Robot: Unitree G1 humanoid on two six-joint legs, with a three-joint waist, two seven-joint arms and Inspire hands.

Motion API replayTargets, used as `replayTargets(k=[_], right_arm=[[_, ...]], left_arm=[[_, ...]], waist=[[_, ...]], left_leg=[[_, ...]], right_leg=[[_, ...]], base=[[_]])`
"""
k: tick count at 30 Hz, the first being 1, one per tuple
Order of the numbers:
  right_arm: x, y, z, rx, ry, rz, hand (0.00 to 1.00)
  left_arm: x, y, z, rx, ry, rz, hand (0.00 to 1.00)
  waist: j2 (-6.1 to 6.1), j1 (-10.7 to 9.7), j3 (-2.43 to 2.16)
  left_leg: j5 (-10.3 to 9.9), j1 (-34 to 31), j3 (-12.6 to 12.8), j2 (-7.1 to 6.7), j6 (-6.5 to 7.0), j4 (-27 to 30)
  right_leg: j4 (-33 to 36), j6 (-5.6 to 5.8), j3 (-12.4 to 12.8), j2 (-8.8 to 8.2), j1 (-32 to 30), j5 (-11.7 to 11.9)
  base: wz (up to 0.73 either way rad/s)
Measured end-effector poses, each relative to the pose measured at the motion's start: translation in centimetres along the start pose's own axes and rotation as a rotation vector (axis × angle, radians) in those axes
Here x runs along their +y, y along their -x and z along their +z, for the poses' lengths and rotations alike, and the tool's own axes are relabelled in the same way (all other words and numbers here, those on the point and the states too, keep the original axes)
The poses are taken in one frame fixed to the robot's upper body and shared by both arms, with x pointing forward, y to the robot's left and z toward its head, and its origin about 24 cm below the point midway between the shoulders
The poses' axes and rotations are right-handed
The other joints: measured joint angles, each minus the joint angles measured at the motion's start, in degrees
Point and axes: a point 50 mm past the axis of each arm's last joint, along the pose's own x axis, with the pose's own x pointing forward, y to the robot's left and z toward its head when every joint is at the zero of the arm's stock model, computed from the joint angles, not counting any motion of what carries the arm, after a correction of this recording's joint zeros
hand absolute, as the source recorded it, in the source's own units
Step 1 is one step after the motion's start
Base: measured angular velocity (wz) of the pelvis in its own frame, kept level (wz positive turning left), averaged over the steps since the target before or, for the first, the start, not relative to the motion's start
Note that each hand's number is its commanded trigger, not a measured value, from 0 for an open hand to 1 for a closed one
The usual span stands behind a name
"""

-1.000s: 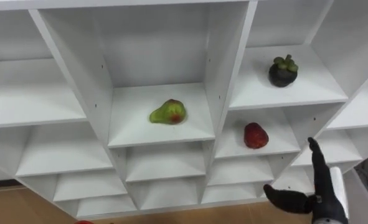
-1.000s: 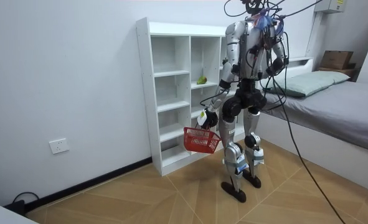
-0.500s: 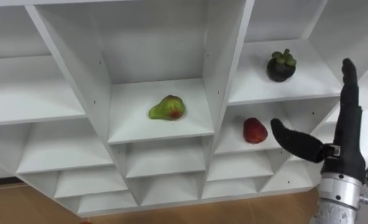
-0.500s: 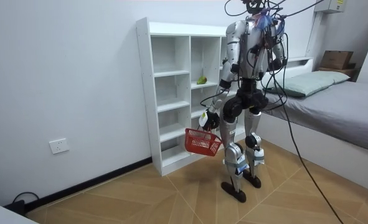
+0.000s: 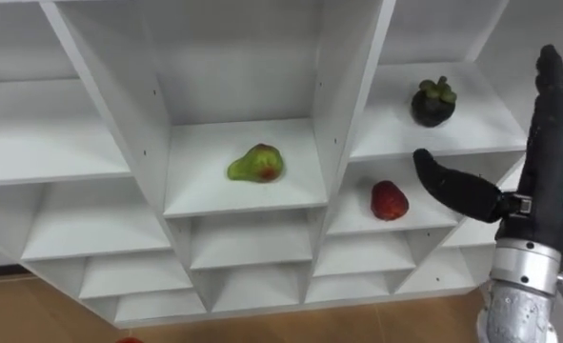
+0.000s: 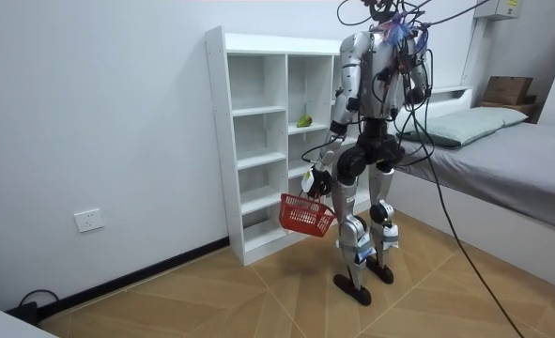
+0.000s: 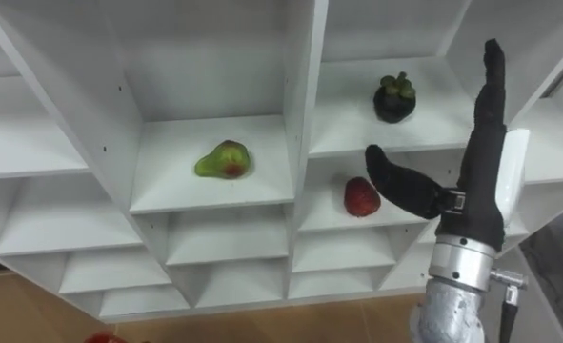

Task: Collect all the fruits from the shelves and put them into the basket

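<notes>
Right hand (image 5: 532,205) is up at about 3 o'clock in the head views. Its fingers are dead straight, the thumb is splayed wide toward 9 o'clock, and it's holding nothing. The thumb tip is near the bumpy red fruit (image 5: 389,200) but not touching it. A round dark mangosteen (image 5: 433,103) with a green leafy cap sits at 2 o'clock, and a smooth green pear (image 5: 255,165) with a red blush sits dead centre in the white closet (image 5: 346,95). The left hand (image 6: 312,178) is curled round the handle of the red mesh basket (image 6: 305,214).
</notes>
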Motion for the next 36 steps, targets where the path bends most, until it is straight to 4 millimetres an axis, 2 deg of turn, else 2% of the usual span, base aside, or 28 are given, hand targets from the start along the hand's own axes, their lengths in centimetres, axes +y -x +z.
replayTargets(k=[9,15,18,21,24,36], right_arm=[[-0.2,-1.7,0.3,0.012,-0.107,-0.029,0.0],[-0.6,-2.2,-0.9,0.052,-0.077,-0.004,0.0],[-0.4,-2.4,-1.9,0.099,-0.073,0.038,0.0],[0.0,-2.6,-3.0,0.161,-0.056,0.092,0.0],[0.3,-2.9,-3.2,0.175,-0.08,0.12,0.0],[1.1,-4.9,-4.0,0.217,-0.119,0.161,0.0]], left_arm=[[-0.1,0.0,-0.4,0.026,-0.01,-0.029,1.0],[0.0,0.1,-0.1,0.02,-0.051,-0.032,1.0],[0.1,0.1,0.0,0.015,-0.051,-0.027,1.0],[0.2,0.1,0.1,0.01,-0.051,-0.023,1.0],[0.2,0.1,0.1,0.013,-0.051,-0.02,1.0],[0.6,0.2,-0.5,0.057,-0.018,-0.005,1.0]], waist=[[-0.07,0.1,0.06],[0.05,1.1,0.14],[-0.21,1.1,0.19],[-0.68,1.2,0.44],[-0.94,1.2,0.58],[-1.11,1.4,0.49]], left_leg=[[0.0,-0.2,-1.3,-0.12,0.0,0.0],[0.0,-0.6,-2.0,-0.31,0.02,0.0],[0.2,-0.6,-2.9,-0.47,0.06,0.0],[0.2,-0.4,-3.4,-0.47,0.05,0.0],[0.2,-0.6,-3.7,-0.51,0.05,0.1],[0.2,-0.5,-4.2,-0.53,0.05,0.1]], right_leg=[[-0.6,0.02,-1.1,-0.16,0.5,0.1],[-1.0,0.02,-1.4,-0.27,0.4,0.1],[-1.4,0.06,-2.5,-0.46,0.7,0.1],[-1.5,0.06,-3.2,-0.52,1.2,0.1],[-1.5,0.06,-3.2,-0.55,1.2,0.1],[-1.6,0.06,-3.2,-0.56,1.3,0.1]], base=[[0.06],[0.04],[0.15],[0.09],[0.05],[0.01]])
